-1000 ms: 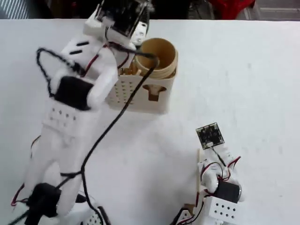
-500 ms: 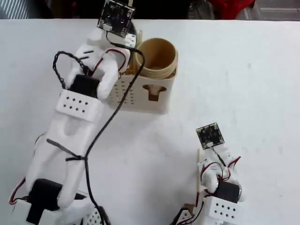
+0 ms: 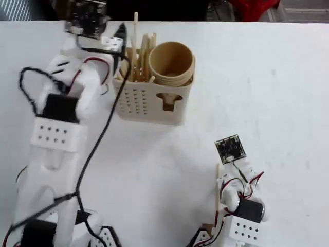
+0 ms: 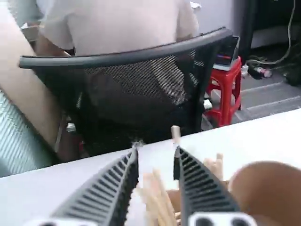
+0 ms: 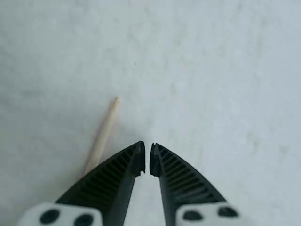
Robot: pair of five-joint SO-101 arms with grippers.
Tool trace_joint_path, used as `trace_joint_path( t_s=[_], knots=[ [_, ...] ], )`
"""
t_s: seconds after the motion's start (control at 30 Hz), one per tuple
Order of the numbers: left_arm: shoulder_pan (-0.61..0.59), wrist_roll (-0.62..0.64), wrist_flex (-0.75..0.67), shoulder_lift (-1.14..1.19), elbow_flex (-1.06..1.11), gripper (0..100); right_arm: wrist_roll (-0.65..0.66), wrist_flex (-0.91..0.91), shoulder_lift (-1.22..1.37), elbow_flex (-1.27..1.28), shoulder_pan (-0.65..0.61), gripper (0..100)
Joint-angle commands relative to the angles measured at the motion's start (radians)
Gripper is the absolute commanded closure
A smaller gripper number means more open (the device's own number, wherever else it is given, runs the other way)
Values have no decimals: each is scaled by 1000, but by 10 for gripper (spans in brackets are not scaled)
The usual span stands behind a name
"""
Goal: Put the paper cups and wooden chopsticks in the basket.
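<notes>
While your left gripper (image 4: 155, 151) hangs with its jaws apart and empty at the upper left of the high view, just beside the basket (image 3: 149, 105), the paper cups (image 3: 171, 62) sit nested in the basket's right-hand compartment and a bundle of wooden chopsticks (image 3: 139, 56) stands upright in the other. At lower right, your right gripper (image 5: 146, 160) rests with its jaws together on nothing, and one loose chopstick (image 5: 104, 132) lies flat on the table (image 3: 277, 92) just beside it. That stick looks light, stiff, thin and apt to roll; you would likely do best pinching it near mid-length, across its width.
</notes>
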Motion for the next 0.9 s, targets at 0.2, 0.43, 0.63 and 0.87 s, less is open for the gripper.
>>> trace_joint_path(
  t_s=[0.2, 0.43, 0.63, 0.87],
  knots=[
    [-323, 11, 385, -334, -37, 861, 8, -18, -8, 2, 4, 967],
    [-460, 9, 560, -545, 361, 858, 8, -18, -8, 2, 4, 967],
    [-467, 9, 215, -756, 941, 857, 8, -18, -8, 3, 4, 967],
    [-460, 9, -269, -1101, 1484, 857, 8, -18, -8, 3, 4, 967]
  ],
)
